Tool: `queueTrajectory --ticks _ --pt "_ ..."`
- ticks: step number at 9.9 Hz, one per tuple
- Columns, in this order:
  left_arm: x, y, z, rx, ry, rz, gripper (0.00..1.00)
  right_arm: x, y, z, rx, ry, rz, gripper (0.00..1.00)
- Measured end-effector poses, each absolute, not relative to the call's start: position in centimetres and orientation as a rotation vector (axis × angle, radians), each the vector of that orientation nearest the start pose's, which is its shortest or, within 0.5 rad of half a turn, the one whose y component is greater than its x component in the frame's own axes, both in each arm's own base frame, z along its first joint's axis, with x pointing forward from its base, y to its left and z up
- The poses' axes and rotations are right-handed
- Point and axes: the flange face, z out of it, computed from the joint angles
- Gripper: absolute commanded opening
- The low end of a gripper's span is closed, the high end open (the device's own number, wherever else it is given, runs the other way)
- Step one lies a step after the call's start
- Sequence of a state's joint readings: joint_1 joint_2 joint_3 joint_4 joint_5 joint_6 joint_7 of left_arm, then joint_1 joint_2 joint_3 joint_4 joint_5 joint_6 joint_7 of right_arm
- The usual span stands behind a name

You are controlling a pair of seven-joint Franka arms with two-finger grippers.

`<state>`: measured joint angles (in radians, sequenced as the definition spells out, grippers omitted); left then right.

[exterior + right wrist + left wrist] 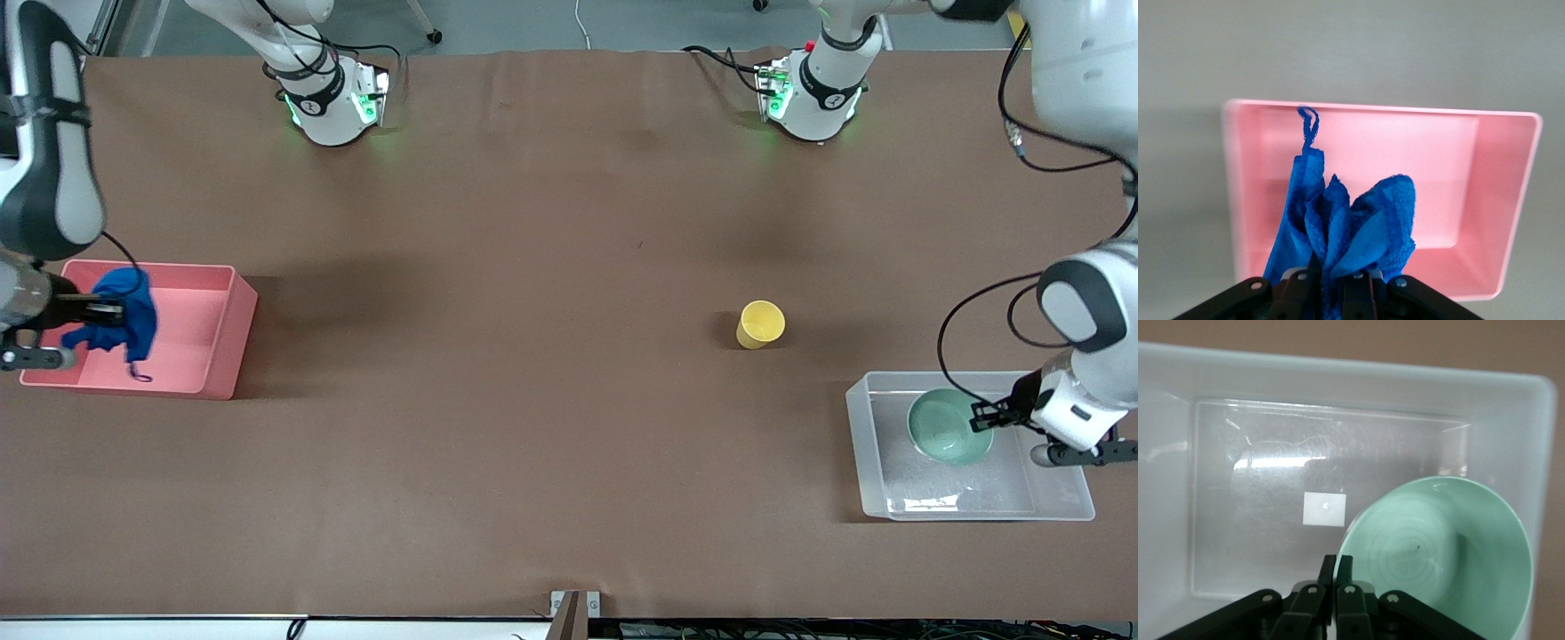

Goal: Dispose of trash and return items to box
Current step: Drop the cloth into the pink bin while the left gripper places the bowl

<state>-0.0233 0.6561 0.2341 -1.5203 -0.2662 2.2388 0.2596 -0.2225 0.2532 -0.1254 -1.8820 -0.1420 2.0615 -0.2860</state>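
Cup (760, 324), yellow and upright on the table, sits toward ten o'clock of the left gripper (985, 416), which pinches the green bowl (949, 426) over the clear box (1058, 507), while the right gripper (108, 311) clamps blue trash (129, 311) above the pink bin (222, 356).

Brown table (533, 222), covered edge to edge in a matte brown sheet. Directly on it: pink bin (227, 342) at the right arm's end; clear box (867, 453) at the left arm's end; yellow cup (760, 324) standing upright, apart from both, nearer the box and farther from the front camera than it.
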Motion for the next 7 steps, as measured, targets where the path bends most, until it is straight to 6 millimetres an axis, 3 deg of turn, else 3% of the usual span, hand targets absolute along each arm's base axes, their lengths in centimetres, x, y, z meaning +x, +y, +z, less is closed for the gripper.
queueTrajectory --ticks 1,2,3,4,5,6,7 --pt "71.4 11.7 26.5 -3.178 -0.094 -0.164 0.04 55.4 -23.8 34.0 -3.263 -0.031 0.143 0.03" --pt "71.8 11.7 24.2 -3.168 -0.101 -0.181 0.14 54.0 -24.7 30.5 -3.260 -0.030 0.127 0.06" --pt "72.0 11.7 22.7 -3.165 -0.102 -0.183 0.61 53.4 -24.4 27.4 -3.256 -0.043 0.125 0.25" --pt "72.1 11.7 22.4 -3.164 -0.101 -0.189 0.93 53.2 -23.7 25.2 -3.248 -0.062 0.130 0.44" --pt "72.3 11.7 23.3 -3.162 -0.100 -0.212 0.94 53.3 -23.2 23.9 -3.241 -0.072 0.134 0.79" --pt "72.6 11.7 25.0 -3.163 -0.098 -0.240 0.97 53.5 -23.0 23.0 -3.240 -0.079 0.125 1.00" --pt "72.6 11.5 27.7 -3.175 -0.093 -0.252 0.99 53.6 -22.9 22.6 -3.241 -0.083 0.116 1.00"
